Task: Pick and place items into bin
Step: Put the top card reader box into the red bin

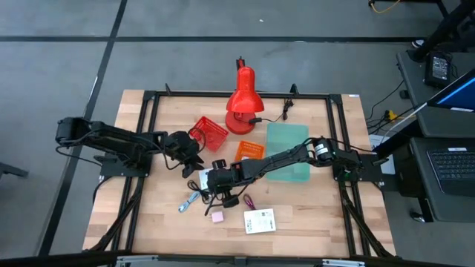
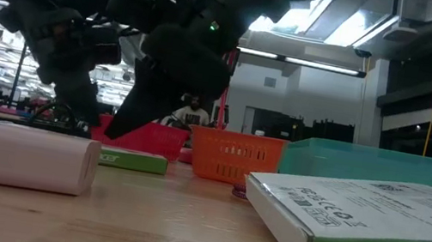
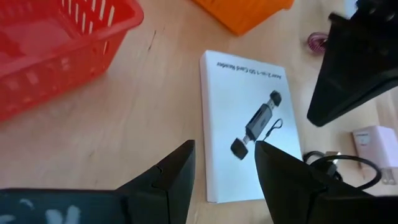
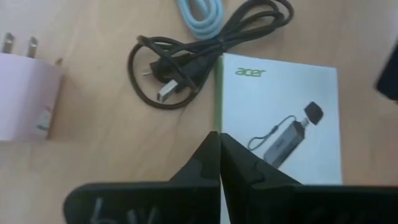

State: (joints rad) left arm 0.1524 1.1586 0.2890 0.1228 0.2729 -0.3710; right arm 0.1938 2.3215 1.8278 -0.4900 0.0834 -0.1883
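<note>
A small white Acer card box (image 3: 249, 124) lies flat on the table between both grippers. My left gripper (image 3: 224, 162) hovers open over its near end, fingers apart and clear of it. My right gripper (image 4: 219, 140) is shut, its tips over the box's green edge (image 4: 219, 93). Beside the box lie a coiled black cable (image 4: 186, 62), a pale blue cable (image 4: 202, 15) and a pink plug cube (image 4: 25, 96). A larger white box (image 1: 260, 220), a maroon cord loop (image 1: 249, 201) and a blue-silver piece (image 1: 189, 200) rest nearer the table's front edge. My right gripper's shut fingertips (image 4: 211, 146) stand at the long green edge of the Acer box, coming from above. Whether they touch the box I cannot tell; the fingers hide the spot.
A red basket (image 1: 210, 133), an orange basket (image 1: 250, 150) and a teal bin (image 1: 287, 152) sit behind the grippers, with a red desk lamp (image 1: 243, 93) at the far edge. The two arms work close together near the table's middle.
</note>
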